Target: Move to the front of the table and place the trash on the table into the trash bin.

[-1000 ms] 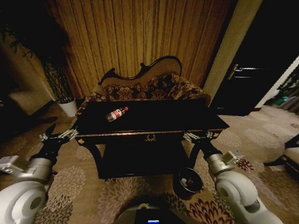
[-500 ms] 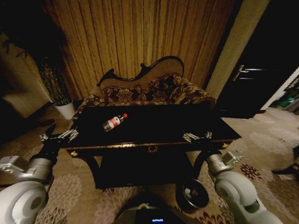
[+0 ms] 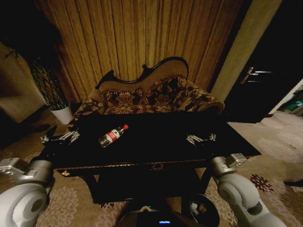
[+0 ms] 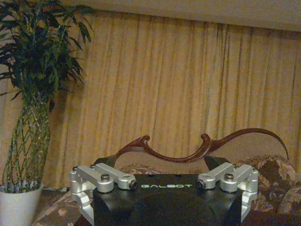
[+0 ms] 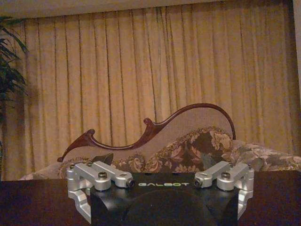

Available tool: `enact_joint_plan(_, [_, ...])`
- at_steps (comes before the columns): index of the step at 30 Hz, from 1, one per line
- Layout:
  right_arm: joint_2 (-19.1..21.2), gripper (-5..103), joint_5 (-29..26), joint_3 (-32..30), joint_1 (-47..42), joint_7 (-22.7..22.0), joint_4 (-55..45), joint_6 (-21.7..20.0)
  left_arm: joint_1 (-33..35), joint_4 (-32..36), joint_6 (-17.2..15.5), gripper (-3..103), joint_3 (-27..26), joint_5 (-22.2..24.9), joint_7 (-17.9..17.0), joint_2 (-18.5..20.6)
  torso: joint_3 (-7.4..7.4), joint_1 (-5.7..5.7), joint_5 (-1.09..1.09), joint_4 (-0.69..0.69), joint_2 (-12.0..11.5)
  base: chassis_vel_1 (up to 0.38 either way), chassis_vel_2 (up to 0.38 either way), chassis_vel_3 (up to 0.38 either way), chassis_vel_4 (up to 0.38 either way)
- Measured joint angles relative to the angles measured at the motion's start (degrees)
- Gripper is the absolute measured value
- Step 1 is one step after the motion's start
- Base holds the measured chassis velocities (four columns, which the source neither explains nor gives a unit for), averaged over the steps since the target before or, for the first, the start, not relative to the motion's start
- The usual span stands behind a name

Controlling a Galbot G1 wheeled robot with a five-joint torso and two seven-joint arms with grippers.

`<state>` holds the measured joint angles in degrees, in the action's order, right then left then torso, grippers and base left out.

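The black glossy table (image 3: 161, 137) with gold trim stands right in front of me. A clear plastic bottle (image 3: 112, 136) with a red cap and red-white label, the trash, lies on its side on the left half of the tabletop. My left gripper (image 3: 60, 137) hovers open at the table's left end, a short way left of the bottle. Over the right half of the tabletop my right gripper (image 3: 200, 138) is open too, with nothing in it. The dark round trash bin (image 3: 204, 213) stands on the floor by the table's right front leg, partly cut off by the view's edge.
A floral carved-back sofa (image 3: 147, 94) stands close behind the table, before tan curtains. A white plant pot (image 3: 62, 113) sits on the floor at the back left. A dark door (image 3: 270, 80) is at the right. Patterned carpet lies on both sides of the table.
The head camera has come closer to the table, which now looks larger and lower in view. The bin has slid toward the bottom edge. Both arms keep the same pose.
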<state>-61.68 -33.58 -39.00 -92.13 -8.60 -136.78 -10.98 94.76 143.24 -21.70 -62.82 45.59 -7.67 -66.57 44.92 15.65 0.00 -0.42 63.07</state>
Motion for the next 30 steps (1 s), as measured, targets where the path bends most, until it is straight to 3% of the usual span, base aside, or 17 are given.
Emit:
enact_joint_plan(7, [-0.20, 100, 0.01, 0.03, 0.20, -0.05, 0.44, -0.07, -1.34, 0.00, -2.40, 100, -0.07, 2.73, -1.80, 1.54, 0.04, 0.07, 0.00, 0.00, -0.03, 0.000, 0.000, 0.000, 0.000])
enact_joint_plan(9, [-0.43, 100, 0.01, -0.09, 0.02, -0.21, 0.78, -0.09, -3.39, 0.00, -5.46, 100, 0.41, 6.81, -3.26, 3.03, 0.05, 0.09, -0.02, 0.00, -0.04, 0.000, 0.000, 0.000, 0.000])
enact_joint_plan(10, [-0.43, 100, 0.01, -0.09, 0.02, -0.21, 0.78, -0.09, -3.39, 0.00, -5.46, 100, 0.41, 6.81, -3.26, 3.03, 0.05, 0.09, -0.02, 0.00, -0.04, 0.000, 0.000, 0.000, 0.000])
enact_joint_plan(13, [-0.61, 100, 0.04, -0.13, -0.12, -1.19, 1.41, -0.09, -7.34, -0.22, -11.20, 100, 1.43, 11.04, -3.91, 5.72, 0.04, 0.08, -0.02, 0.00, -0.03, 0.000, 0.000, 0.000, 0.000])
enact_joint_plan(14, [-0.64, 100, 0.10, -0.14, -0.15, -1.39, 1.70, -0.09, -9.15, -1.14, -13.62, 100, 1.95, 11.37, -2.50, 7.04, 0.03, 0.07, 0.00, -0.01, -0.03, 0.000, 0.000, 0.000, 0.000])
enact_joint_plan(17, [-0.66, 100, 0.27, -0.14, -0.17, -1.48, 2.00, -0.10, -10.82, -2.41, -15.15, 100, 2.42, 11.54, -0.19, 8.38, 0.03, 0.07, 0.00, -0.01, -0.03, 0.000, 0.000, 0.000, 0.000])
enact_joint_plan(19, [-0.76, 100, 0.64, -0.14, -0.19, -1.60, 2.69, -0.02, -13.37, -4.88, -16.64, 100, 3.51, 11.47, 3.08, 11.47, 0.04, 0.07, 0.01, -0.02, -0.04, 0.000, 0.000, 0.000, 0.000])
enact_joint_plan(23, [-1.02, 100, 0.97, -0.14, -0.18, -1.68, 3.81, 0.15, -15.33, -7.81, -19.10, 100, 4.78, 11.34, 3.21, 16.47, 0.04, 0.08, -0.04, 0.00, -0.04, 0.000, 0.000, 0.000, 0.000])
enact_joint_plan(30, [-1.78, 100, 1.43, 0.51, 0.04, -1.68, 5.88, 0.77, -17.72, -13.36, -19.45, 100, 7.43, 11.89, 5.40, 25.33, 0.03, 0.07, -0.01, 0.01, -0.03, 0.000, 0.000, 0.000, 0.000])
